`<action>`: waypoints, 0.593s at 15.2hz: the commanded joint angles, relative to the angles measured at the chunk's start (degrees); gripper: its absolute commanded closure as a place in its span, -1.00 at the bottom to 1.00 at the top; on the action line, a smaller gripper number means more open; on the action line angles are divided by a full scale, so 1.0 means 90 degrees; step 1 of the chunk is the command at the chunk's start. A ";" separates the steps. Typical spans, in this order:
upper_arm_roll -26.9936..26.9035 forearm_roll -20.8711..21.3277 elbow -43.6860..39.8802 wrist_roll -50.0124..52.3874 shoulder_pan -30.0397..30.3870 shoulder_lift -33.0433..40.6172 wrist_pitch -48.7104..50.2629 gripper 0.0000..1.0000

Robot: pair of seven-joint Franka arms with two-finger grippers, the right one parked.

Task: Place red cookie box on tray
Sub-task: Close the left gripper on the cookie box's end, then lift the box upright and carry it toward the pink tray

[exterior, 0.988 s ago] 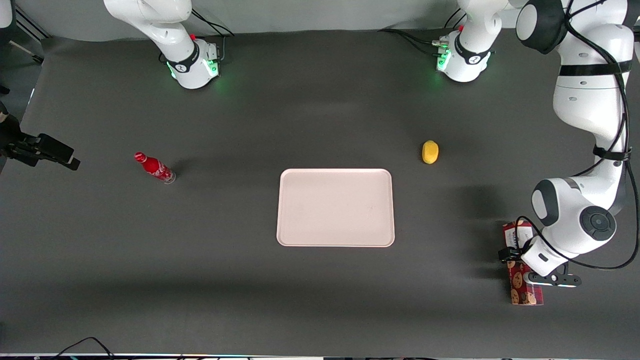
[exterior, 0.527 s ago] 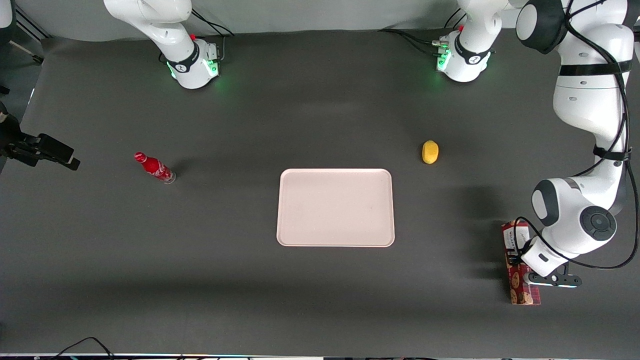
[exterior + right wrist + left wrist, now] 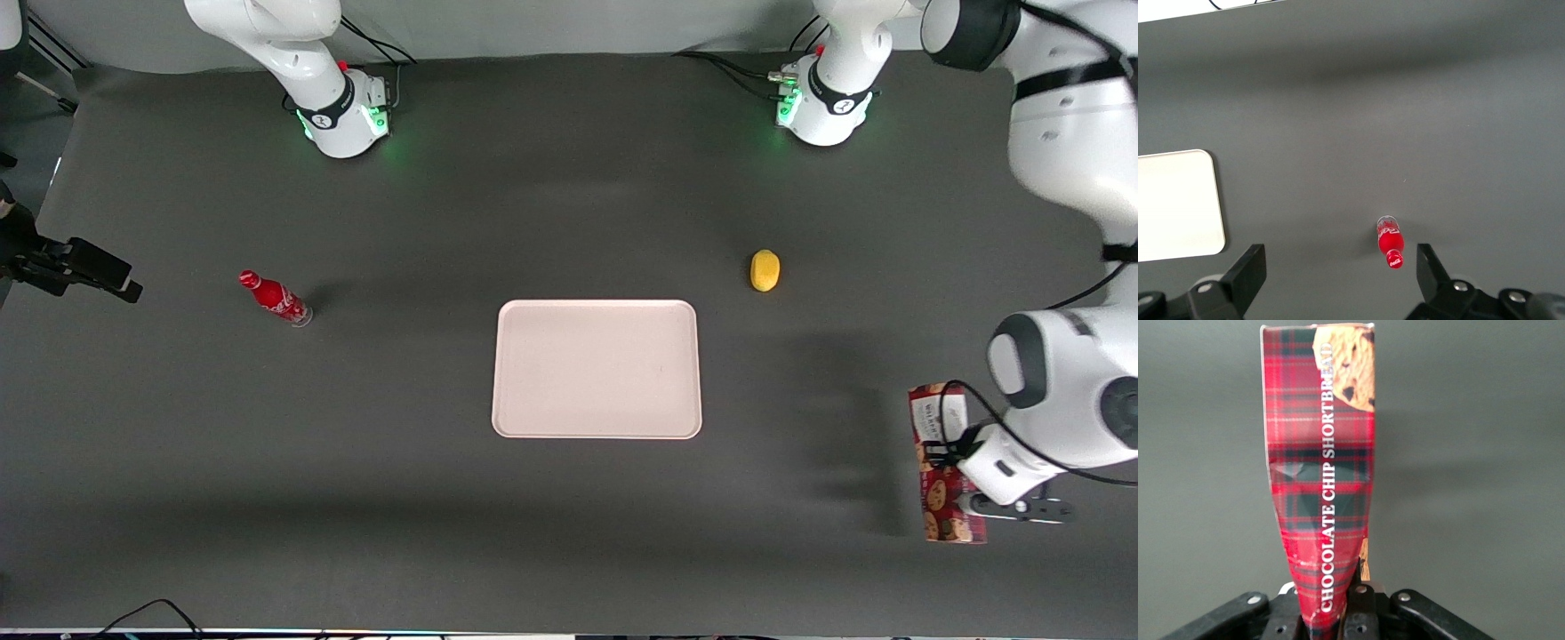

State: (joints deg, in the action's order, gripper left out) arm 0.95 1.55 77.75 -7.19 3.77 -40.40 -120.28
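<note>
The red cookie box (image 3: 948,505), a long plaid carton with cookie pictures and a white label at one end, hangs lengthwise near the working arm's end of the table. My gripper (image 3: 942,455) is shut on it partway along its length. In the left wrist view the carton (image 3: 1321,480) runs straight out from the gripper (image 3: 1331,610), pinched and dented between the fingers (image 3: 1361,613), with dark table under it. The pale pink tray (image 3: 596,369) lies flat at the table's middle, well apart from the box, and its corner shows in the right wrist view (image 3: 1175,207).
A yellow rounded object (image 3: 765,269) sits farther from the front camera than the tray, between tray and box sideways. A small red soda bottle (image 3: 274,298) stands toward the parked arm's end, seen also from the parked wrist as the bottle (image 3: 1389,241).
My gripper has closed on the box and carried it a little toward the working arm's end. The arm has risen and the carton looks larger, lifted off the table.
</note>
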 commanded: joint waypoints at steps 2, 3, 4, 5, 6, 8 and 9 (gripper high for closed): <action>0.0060 0.0111 -0.0113 -0.0011 -0.0067 0.1527 0.1857 1.00; 0.0060 0.0101 -0.0123 -0.0011 -0.0067 0.1810 0.2228 1.00; 0.0060 0.0101 -0.0142 -0.0021 -0.0067 0.2084 0.2560 1.00; 0.0060 0.0101 -0.0162 -0.0031 -0.0057 0.2328 0.2873 1.00; 0.0060 0.0101 -0.0162 -0.0031 -0.0057 0.2543 0.3128 1.00; 0.0060 0.0091 -0.0162 -0.0021 -0.0057 0.2770 0.3393 1.00; 0.0060 0.0081 -0.0162 -0.0021 -0.0067 0.2819 0.3423 1.00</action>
State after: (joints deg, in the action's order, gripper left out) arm 1.62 1.68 74.97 -7.22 3.46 -17.78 -91.32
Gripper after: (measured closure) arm 0.837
